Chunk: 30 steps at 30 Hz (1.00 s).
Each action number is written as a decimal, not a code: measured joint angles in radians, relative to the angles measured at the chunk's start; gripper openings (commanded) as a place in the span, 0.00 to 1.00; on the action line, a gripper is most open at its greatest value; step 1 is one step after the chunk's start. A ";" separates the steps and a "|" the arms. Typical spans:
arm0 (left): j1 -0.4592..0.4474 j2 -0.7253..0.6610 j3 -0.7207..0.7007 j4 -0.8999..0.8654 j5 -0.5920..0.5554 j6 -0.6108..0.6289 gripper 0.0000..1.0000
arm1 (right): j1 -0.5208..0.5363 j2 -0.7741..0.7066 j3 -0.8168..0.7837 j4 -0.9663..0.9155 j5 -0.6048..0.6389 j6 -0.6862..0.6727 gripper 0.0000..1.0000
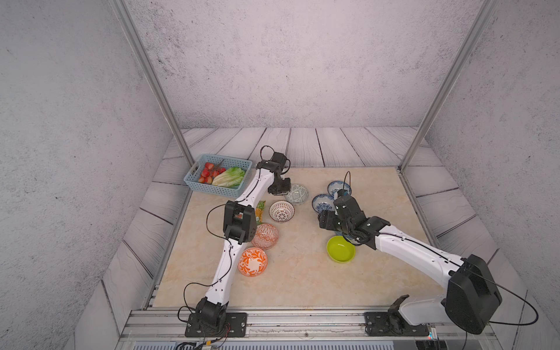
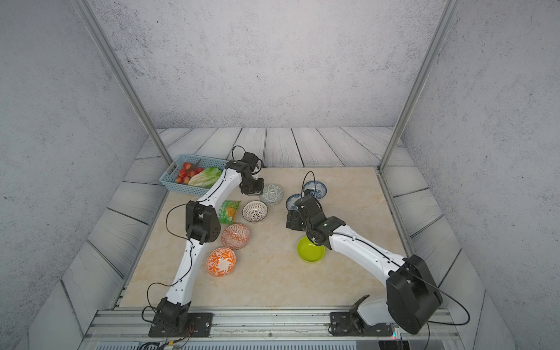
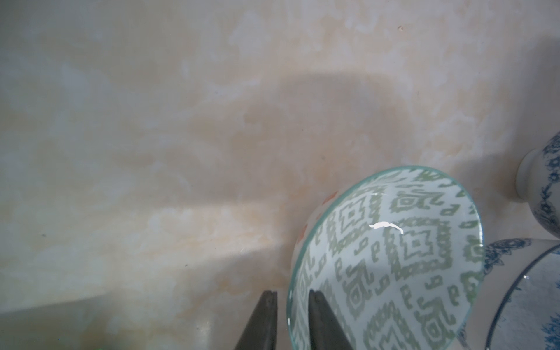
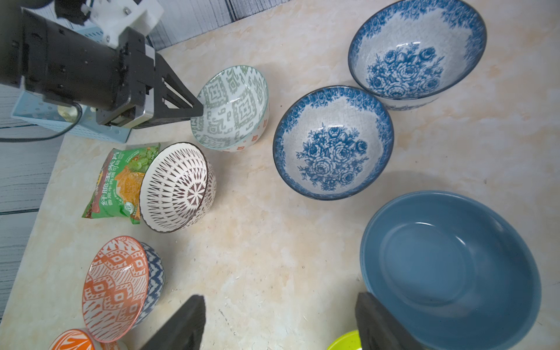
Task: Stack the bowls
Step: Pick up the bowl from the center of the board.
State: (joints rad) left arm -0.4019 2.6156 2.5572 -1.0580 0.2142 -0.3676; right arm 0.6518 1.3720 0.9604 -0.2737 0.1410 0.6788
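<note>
Step in hand, by the look of it: taking up the grey-green bowl (image 1: 297, 194), found at twelve o'clock from the middle of the tabletop (image 1: 297, 281), with twelve set at the far edge.

Look to the left pincer (image 3: 291, 295): set narrow astride the bowl's nine o'clock rim, one finger inside, one outside, a thin slit showing by the outer finger in the wrist view. Cannot tell whether biting yet.

Close fully before any lift, and seat the fingers deeper down the wall; glazed rim, likely slippery, apt to swing on a shallow pinch. Lift straight up, keeping the mouth level. Mind the white lattice bowl (image 1: 281, 211) just beside at seven o'clock and the nearer blue floral bowl (image 1: 323, 203) at three o'clock; no sideways sweep until clear of their rims. Lower centred into the chosen bowl, and let go only once seated.

As for the right pincer (image 4: 280, 300): spread wide, holding nothing, hung over bare tabletop with the plain blue bowl (image 4: 448, 266) just beside one finger. Keep well out of the lifting path.
</note>
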 measured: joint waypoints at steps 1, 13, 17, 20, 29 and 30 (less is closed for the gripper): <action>0.000 0.005 0.000 0.003 0.000 -0.002 0.17 | 0.000 0.000 0.000 0.000 0.000 0.000 0.79; -0.004 0.024 0.000 0.020 0.006 -0.008 0.00 | 0.000 0.000 0.000 -0.002 0.000 -0.002 0.79; -0.004 0.024 0.004 0.018 -0.003 -0.011 0.00 | 0.000 0.000 0.000 -0.003 0.000 -0.002 0.79; -0.004 0.024 0.024 0.006 -0.027 -0.016 0.00 | 0.000 0.000 0.000 -0.003 0.000 -0.002 0.79; 0.046 -0.017 0.051 -0.045 -0.046 -0.040 0.00 | 0.000 0.000 0.000 -0.006 0.000 -0.002 0.79; 0.053 -0.027 0.050 -0.051 -0.046 -0.042 0.00 | 0.000 0.000 0.000 -0.006 0.000 -0.002 0.79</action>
State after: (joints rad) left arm -0.3492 2.5881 2.6076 -1.1095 0.1680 -0.4091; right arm 0.6518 1.3720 0.9604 -0.2802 0.1410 0.6773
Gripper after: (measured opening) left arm 0.093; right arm 0.792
